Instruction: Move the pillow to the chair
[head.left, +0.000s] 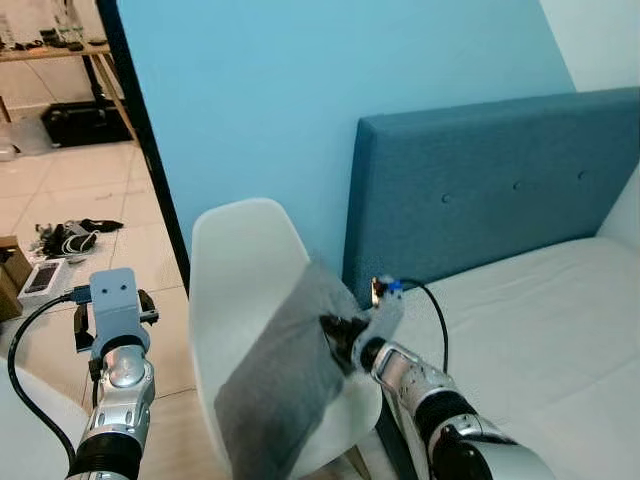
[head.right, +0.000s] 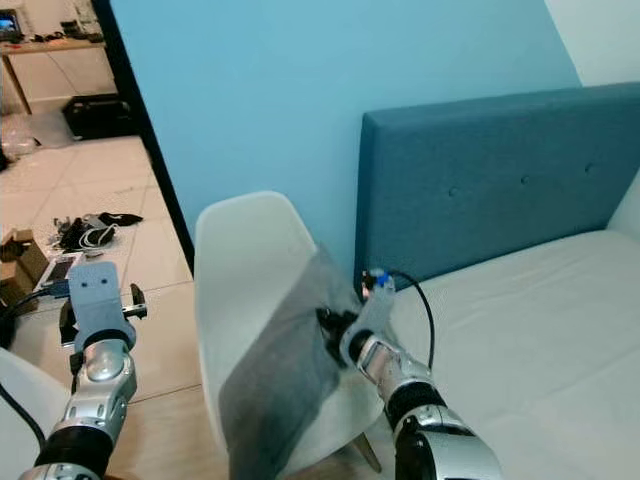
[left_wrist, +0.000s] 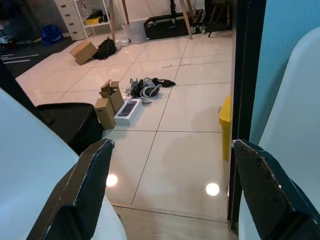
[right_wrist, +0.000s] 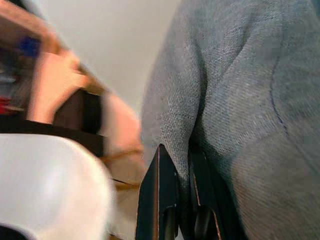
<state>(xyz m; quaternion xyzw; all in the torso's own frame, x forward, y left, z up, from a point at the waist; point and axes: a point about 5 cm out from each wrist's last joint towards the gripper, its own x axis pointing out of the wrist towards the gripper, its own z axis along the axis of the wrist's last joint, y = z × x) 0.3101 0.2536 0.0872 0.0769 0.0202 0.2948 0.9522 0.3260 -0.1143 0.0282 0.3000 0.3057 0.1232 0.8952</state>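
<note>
Pinching a fold of the grey pillow (head.left: 285, 385), the right gripper (head.left: 340, 335) props it slanted against the white chair (head.left: 240, 270) beside the bed (head.left: 540, 330), seemingly to seat it; the left gripper (left_wrist: 170, 195) hangs released nearby.

The two head views look forward and down from above, sharing the white moulded plastic chair (head.left: 245, 300), the blue padded headboard (head.left: 500, 190) and the white bed (head.left: 540, 330); the right eye view sits slightly to the side. The left wrist view looks out between its two black fingers (left_wrist: 85, 195), spread wide, low over the glossy cream tiled floor (left_wrist: 175, 150). The right wrist view sits very near, its fingers (right_wrist: 157, 200) pressed against the grey fabric pillow (right_wrist: 240, 100).
</note>
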